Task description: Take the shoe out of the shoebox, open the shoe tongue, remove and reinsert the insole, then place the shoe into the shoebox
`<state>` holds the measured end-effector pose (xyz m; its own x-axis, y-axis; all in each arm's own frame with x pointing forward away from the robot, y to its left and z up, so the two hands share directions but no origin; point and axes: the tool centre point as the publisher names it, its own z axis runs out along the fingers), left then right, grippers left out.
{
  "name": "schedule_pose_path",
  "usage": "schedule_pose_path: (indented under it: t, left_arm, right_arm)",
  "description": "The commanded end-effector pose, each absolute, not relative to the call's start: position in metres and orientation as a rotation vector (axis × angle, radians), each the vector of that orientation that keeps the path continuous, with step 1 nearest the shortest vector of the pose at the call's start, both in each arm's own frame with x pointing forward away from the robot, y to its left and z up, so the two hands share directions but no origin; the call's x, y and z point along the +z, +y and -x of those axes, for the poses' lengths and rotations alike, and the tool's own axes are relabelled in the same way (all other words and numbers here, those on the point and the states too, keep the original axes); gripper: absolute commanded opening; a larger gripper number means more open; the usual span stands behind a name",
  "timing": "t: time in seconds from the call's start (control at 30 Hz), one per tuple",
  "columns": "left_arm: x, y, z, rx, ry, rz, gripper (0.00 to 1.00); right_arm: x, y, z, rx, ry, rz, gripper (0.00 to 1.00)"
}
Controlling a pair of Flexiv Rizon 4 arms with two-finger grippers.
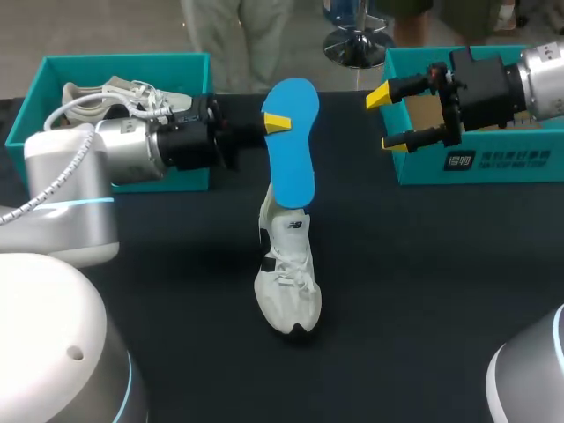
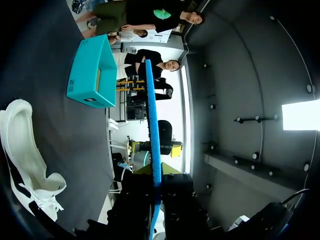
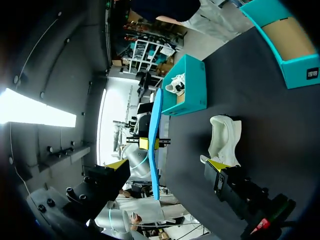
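My left gripper is shut on a blue insole and holds it on edge above the table. The insole's lower end hangs just over the collar of a white shoe; whether they touch I cannot tell. The shoe lies on the black table with its toe toward the front edge. In the left wrist view the insole runs edge-on out from between the fingers, and the shoe lies off to one side. My right gripper stands open and empty to the right of the insole, in front of the right teal shoebox. In the right wrist view the insole and the shoe lie ahead of its open fingers.
A second teal box at the back left holds another pale shoe; my left arm lies across its front. The right shoebox shows a brown cardboard floor. Black tabletop spreads around the shoe.
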<state>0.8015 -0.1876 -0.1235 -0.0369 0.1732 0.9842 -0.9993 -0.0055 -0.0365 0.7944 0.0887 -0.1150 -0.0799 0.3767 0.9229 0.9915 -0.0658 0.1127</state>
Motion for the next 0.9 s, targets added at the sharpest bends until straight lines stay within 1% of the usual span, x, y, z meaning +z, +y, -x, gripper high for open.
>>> schedule_pose_path:
  t: [0.03,0.57,0.9]
  left_arm:
    - [-0.1217,-0.1849,-0.7991,1.32,-1.105,-1.057,0.0]
    - [-0.1206,-0.1848,-0.7988,1.355,-1.149,-1.02,0.0]
    - [-0.1236,-0.183,-0.8016,1.702,-1.453,-0.81,0.0]
  right_arm:
    - [-0.1217,0.0885,-0.7936,-1.171,-1.493,1.48,1.0]
    - [-0.1311,0.0851,-0.7921,-1.149,-1.455,1.489,1.0]
    - [-0.1311,0.0851,-0.7921,-1.149,-1.455,1.489,1.0]
